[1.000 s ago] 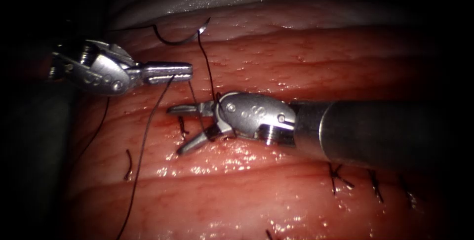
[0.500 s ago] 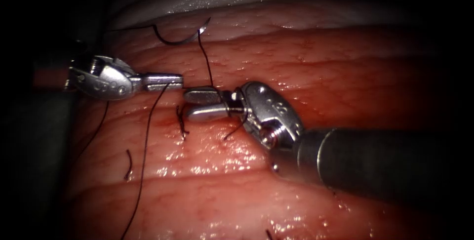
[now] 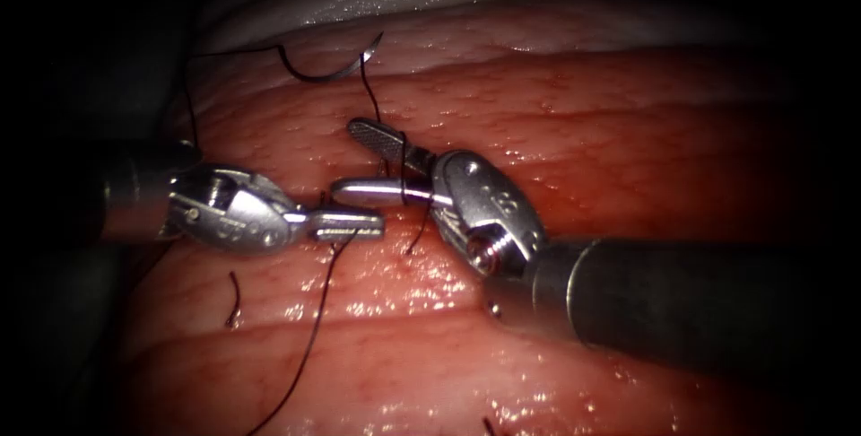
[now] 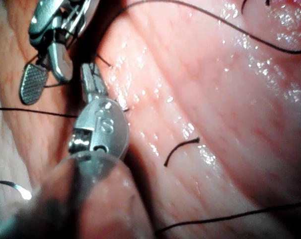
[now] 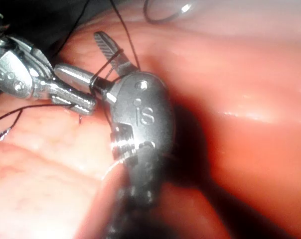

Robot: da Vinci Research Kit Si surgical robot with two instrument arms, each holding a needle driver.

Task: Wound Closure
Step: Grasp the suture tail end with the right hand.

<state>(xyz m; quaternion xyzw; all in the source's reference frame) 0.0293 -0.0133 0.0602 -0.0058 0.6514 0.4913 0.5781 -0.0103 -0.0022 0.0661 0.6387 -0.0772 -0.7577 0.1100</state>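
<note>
The right tool (image 3: 377,162) has its jaws spread with thread (image 3: 384,135) wrapped around them, the left tool (image 3: 350,222) pinches thread beside it, and the needle (image 3: 327,66) lies free on the tissue (image 3: 583,122), so I judge the loops need steady tension.

Letters here: the left claw (image 4: 93,82) carries a stamped "IS" on its round wrist housing, seen roughly upright in the left wrist view. Same stamp, "IS", on the right claw (image 5: 90,62), on its housing in the right wrist view. In the endoscope view the housings' marks can't be read.
</note>
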